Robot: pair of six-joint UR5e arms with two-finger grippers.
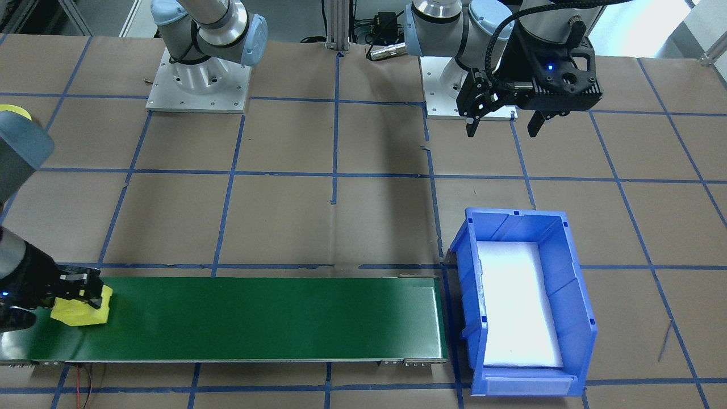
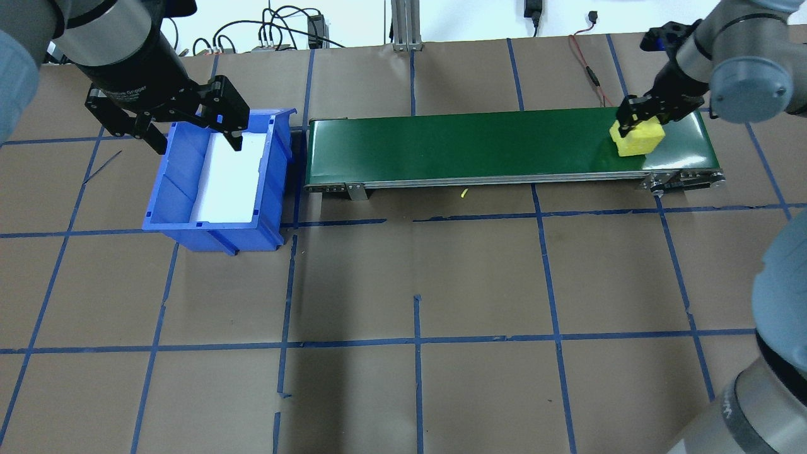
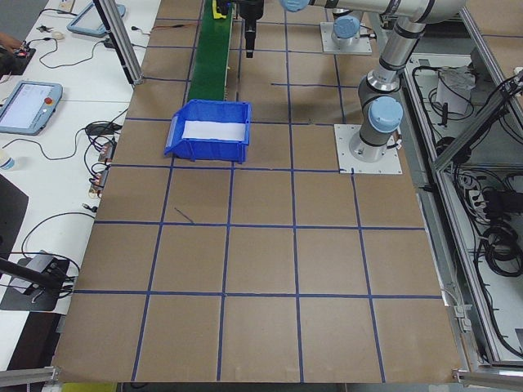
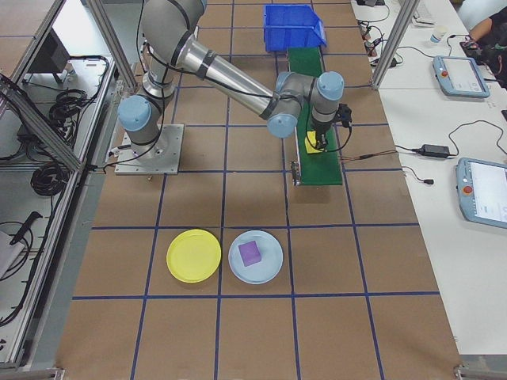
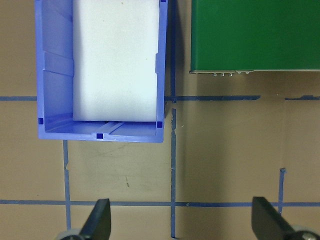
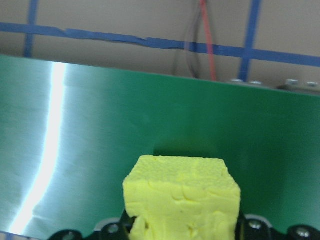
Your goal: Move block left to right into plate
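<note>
A yellow foam block (image 2: 637, 140) is at the right end of the green conveyor belt (image 2: 473, 145). My right gripper (image 2: 638, 121) is shut on the block (image 1: 82, 309), whose top fills the bottom of the right wrist view (image 6: 182, 195). Whether it rests on the belt (image 6: 100, 150) or hangs just above it I cannot tell. The yellow plate (image 4: 194, 255) lies on the table beyond the belt's end, and only its edge (image 1: 14, 111) shows in the front view. My left gripper (image 2: 195, 142) hangs open and empty high over the table beside the blue bin (image 2: 170, 183).
A light blue plate (image 4: 269, 269) holding a purple block (image 4: 250, 252) lies right beside the yellow plate. The blue bin (image 1: 467, 284) with a white bottom stands at the belt's other end. Blue tape lines grid the brown table.
</note>
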